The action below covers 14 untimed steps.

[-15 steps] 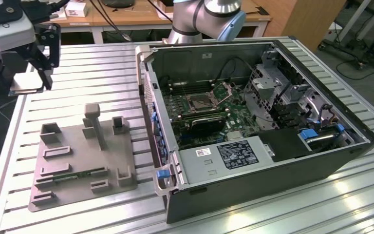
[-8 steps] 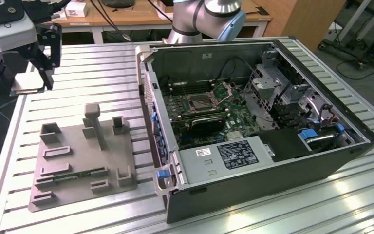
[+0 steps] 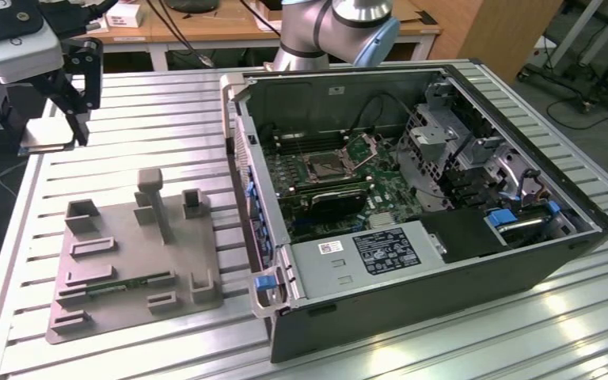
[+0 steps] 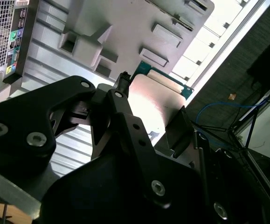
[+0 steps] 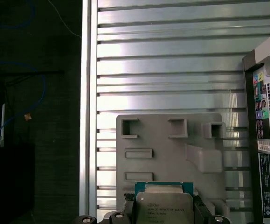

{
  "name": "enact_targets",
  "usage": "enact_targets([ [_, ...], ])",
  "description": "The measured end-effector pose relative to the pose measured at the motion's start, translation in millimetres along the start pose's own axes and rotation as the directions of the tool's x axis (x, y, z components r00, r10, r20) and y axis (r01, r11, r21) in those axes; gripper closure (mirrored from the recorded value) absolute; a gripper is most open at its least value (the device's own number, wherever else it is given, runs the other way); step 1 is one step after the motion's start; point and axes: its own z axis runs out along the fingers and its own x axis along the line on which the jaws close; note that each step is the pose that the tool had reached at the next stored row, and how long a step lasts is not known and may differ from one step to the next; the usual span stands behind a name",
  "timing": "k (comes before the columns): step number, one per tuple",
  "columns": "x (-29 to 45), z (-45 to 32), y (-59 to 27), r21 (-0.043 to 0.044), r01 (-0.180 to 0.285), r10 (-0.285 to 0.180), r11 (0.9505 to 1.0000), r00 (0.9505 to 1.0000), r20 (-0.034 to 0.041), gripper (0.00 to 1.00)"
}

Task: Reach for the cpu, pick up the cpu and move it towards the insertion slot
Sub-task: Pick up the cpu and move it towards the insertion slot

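Presently held: cpu (image 3: 42,139), clamped by two opposite edges, silver top showing in both wrist views (image 4: 158,95) (image 5: 164,209), green rim visible along one side.
Fingers: black pair (image 3: 76,119) closed on the cpu, one on each side of it; gripper (image 3: 53,134) points downward.
Arm pose: wrist raised above the surface at the exterior view's upper left, near the surface's edge; a grey and blue arm joint (image 3: 338,30) stands behind the computer case.
Cpu position: in the air, clear of the surface, off the grey tray (image 3: 124,245) and above its far end; well apart from the socket.
Socket: insertion slot (image 3: 325,165) on the green board inside the open computer case (image 3: 410,285), its metal bracket (image 3: 366,146) tipped up.
Tray: grey moulded tray lies flat on the surface, just beside the case on the exterior view's left; a thin green memory stick (image 3: 124,283) lies in one of its pockets.
Surface: ribbed metal surface (image 3: 146,111) carries both tray and case.
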Motion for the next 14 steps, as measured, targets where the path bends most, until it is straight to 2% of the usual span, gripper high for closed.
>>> enact_targets([
  [12, -2.4, 0.1, 0.0, 0.0001, 0.000, 0.000, 1.0000, 1.0000, 0.0007, 0.45],
  [14, -5.4, 0.4, 0.1, 0.0000, 0.000, 0.000, 1.0000, 1.0000, 0.0022, 0.45],
])
